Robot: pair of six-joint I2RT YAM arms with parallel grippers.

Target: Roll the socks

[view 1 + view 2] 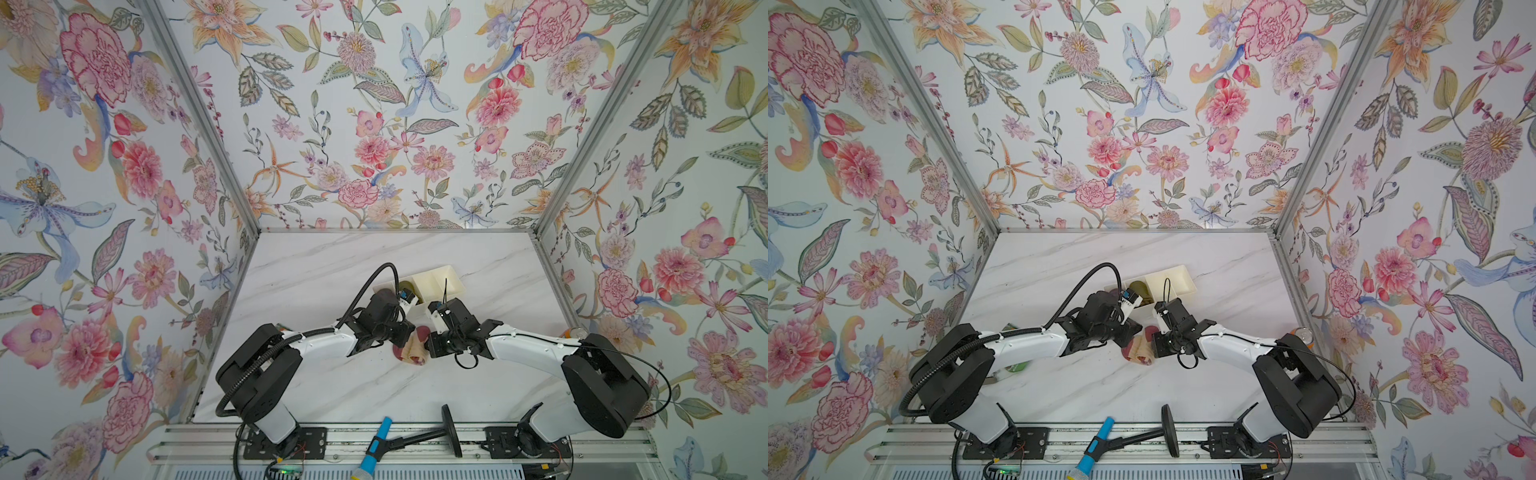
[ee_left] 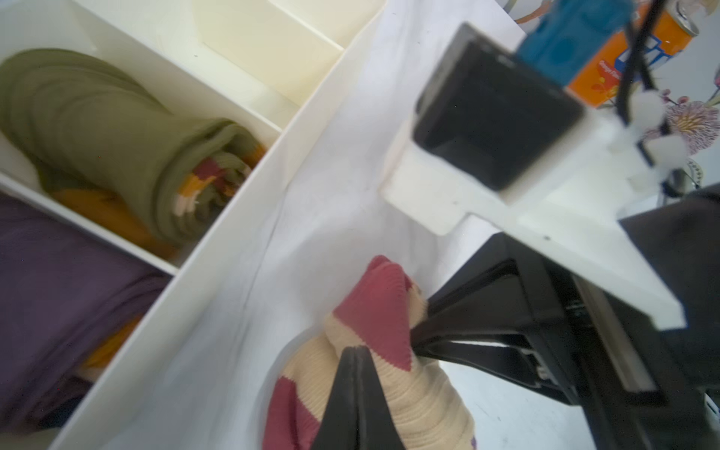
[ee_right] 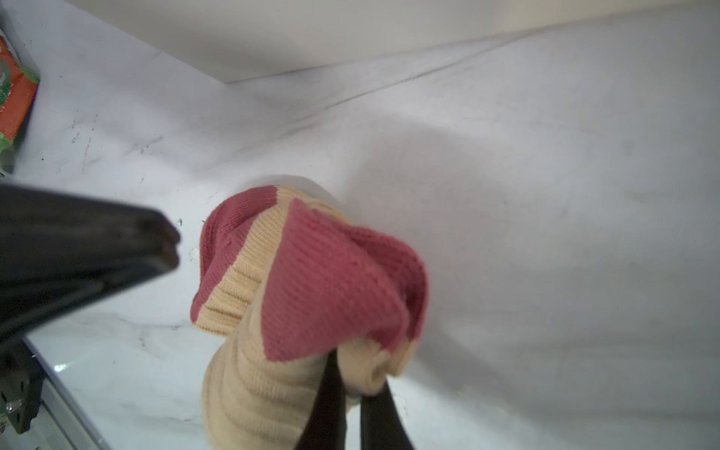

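1. The socks point(image 1: 413, 348) point(image 1: 1138, 350) lay in a bunched heap near the middle of the marble tabletop point(image 1: 332, 266). They sat between the two arms' wrists, on the front side of a white divided tray point(image 1: 446, 274).
2. The right gripper point(image 3: 352, 378) was clamped on the socks point(image 3: 304, 288). A fold of peach knit sat pinched between its two dark fingers point(image 3: 331, 389), and a maroon patch draped over the top of the bundle.
3. From the left wrist, that same right gripper point(image 2: 420, 331) reached into the bundle point(image 2: 374, 311) from the side, jaws pressed together on the fabric.
4. The left gripper point(image 2: 352, 358) had its jaws closed flat against each other with nothing between them. In the right wrist view its tip point(image 3: 171, 245) stood just beside the socks, with a sliver of tabletop showing between them.
5. The tray point(image 2: 249, 218) held an olive-green sock roll point(image 2: 97, 124) in one compartment and a purple sock roll point(image 2: 58, 304) in the next one.
6. An orange can point(image 2: 631, 58) stood near the tabletop's right edge.
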